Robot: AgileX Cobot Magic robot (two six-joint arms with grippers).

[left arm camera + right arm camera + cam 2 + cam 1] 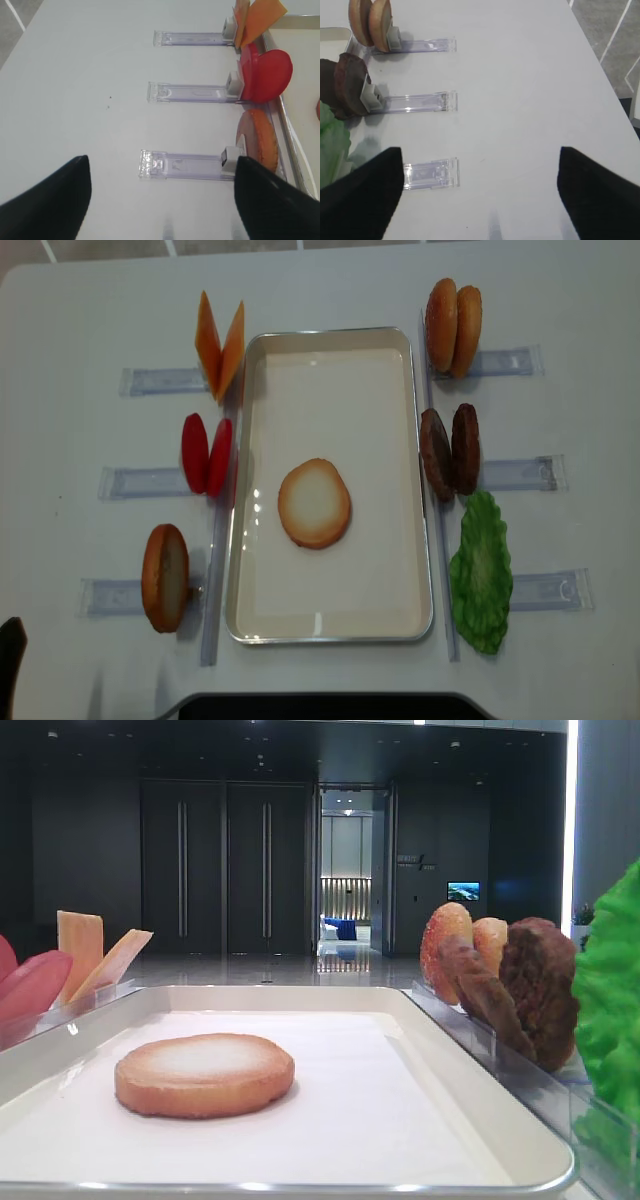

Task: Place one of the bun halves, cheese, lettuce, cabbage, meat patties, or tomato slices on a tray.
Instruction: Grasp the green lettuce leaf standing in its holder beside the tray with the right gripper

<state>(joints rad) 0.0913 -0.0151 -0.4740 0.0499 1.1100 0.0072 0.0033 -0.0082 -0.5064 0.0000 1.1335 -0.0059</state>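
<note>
While clear holders (515,473) flank the tray (330,615), both end effectors (480,192) (162,197) seemingly gape empty.

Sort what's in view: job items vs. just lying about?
Job: tray; bun half lying on it; racked bun halves, cheese, tomato slices, meat patties, lettuce.
Lying about: clear plastic holders; white table.

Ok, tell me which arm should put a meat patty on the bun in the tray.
Right. The patties stand in the holder on the right of the tray, where the open right gripper already looks at them; the left gripper faces tomato and cheese.
</note>
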